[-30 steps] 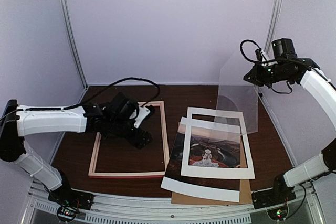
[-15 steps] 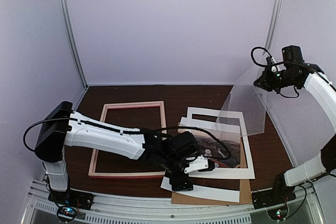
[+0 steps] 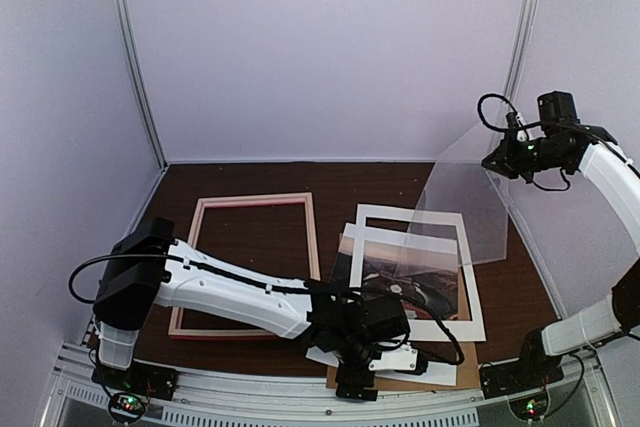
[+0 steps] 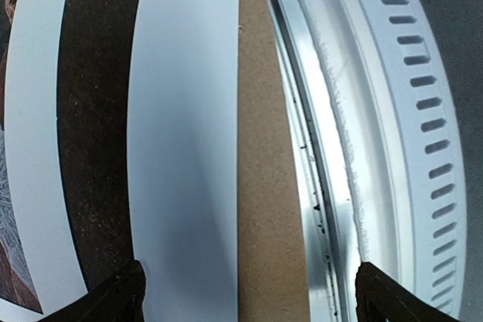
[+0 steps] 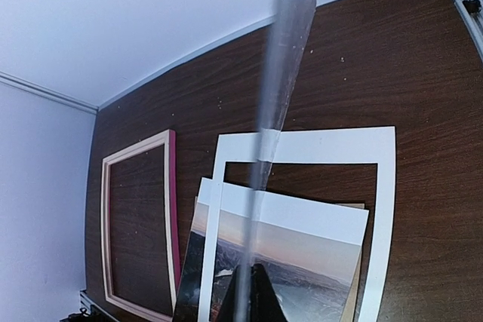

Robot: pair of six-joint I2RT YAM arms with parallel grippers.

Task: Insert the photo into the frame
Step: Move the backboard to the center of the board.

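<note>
The table [image 3: 250, 182] is dark brown wood with a fine grain, smooth and a bit dull. The frame [image 3: 313, 247] on the left is pale bare wood with a pink painted edge. The photo [image 3: 420, 267] is smooth paper. The white mount [image 5: 317, 145] on it is matt card. The board [image 4: 264, 186] under them is brown and matt, like cardboard. The clear sheet [image 3: 465, 197] on the right is see-through and shiny; plastic or glass, hard to tell. The near rail [image 4: 392, 148] is pale metal with a fuzzy strip. The left arm [image 3: 230, 292] is smooth white plastic.
</note>
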